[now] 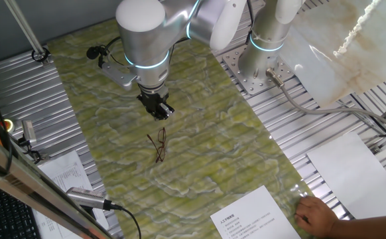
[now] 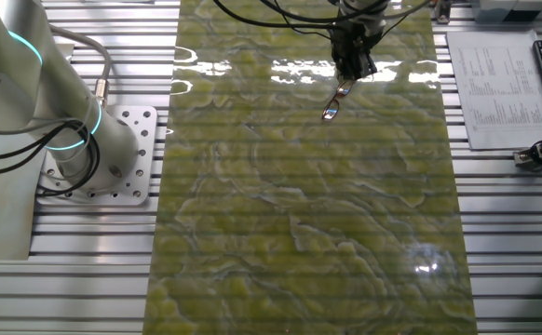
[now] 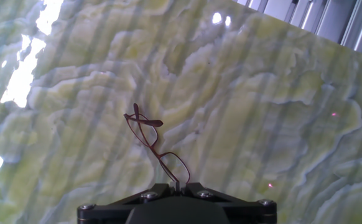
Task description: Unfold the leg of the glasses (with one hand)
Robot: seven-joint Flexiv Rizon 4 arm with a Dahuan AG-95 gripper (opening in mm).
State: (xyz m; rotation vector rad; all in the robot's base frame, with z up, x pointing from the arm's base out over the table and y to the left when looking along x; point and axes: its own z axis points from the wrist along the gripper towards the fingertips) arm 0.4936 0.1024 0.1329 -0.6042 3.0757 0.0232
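The glasses [image 1: 158, 146] are small, with a thin reddish-brown wire frame, and sit on the green marbled mat [image 1: 199, 153] just in front of the hand. My gripper [image 1: 160, 113] points down at the mat. In the hand view the glasses lie on the mat below the closed, empty jaws of the gripper [image 3: 176, 184]. The far end of the glasses [image 3: 145, 122] shows crossed wires. In the other fixed view the glasses [image 2: 334, 100] appear just below the gripper [image 2: 353, 73].
A printed sheet [image 1: 256, 218] lies at the mat's near edge, with a bare human hand [image 1: 316, 216] beside it. More papers [image 1: 64, 174] and a black-tipped tool [image 1: 87, 198] lie on the left. The arm's base [image 1: 269, 50] stands on a metal plate at the right.
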